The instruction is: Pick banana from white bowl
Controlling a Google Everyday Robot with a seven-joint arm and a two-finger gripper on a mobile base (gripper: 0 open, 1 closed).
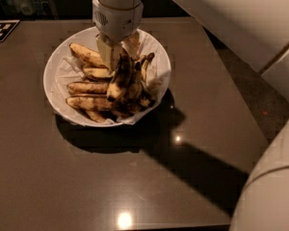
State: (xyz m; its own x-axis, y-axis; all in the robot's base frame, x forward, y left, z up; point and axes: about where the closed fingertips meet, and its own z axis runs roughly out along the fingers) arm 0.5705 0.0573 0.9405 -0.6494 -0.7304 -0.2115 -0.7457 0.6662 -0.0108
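The white bowl (pixel 58 93) stands on the dark table at the upper left and holds several bananas. My gripper (pixel 119 51) reaches down into the bowl from above, its cream fingers (pixel 106 52) closed around the upper end of the long banana (pixel 120 77), which has dark streaks. That banana stands steeply tilted, its lower end still among the others. Shorter, paler spotted bananas (pixel 86 88) lie flat on the left side of the bowl. The banana's stem is hidden between the fingers.
A black and white marker tag (pixel 2 29) lies at the table's far left corner. My white arm (pixel 221 18) crosses the upper right and its body (pixel 274 186) fills the lower right. The table's right edge (pixel 226 66) drops to dark floor.
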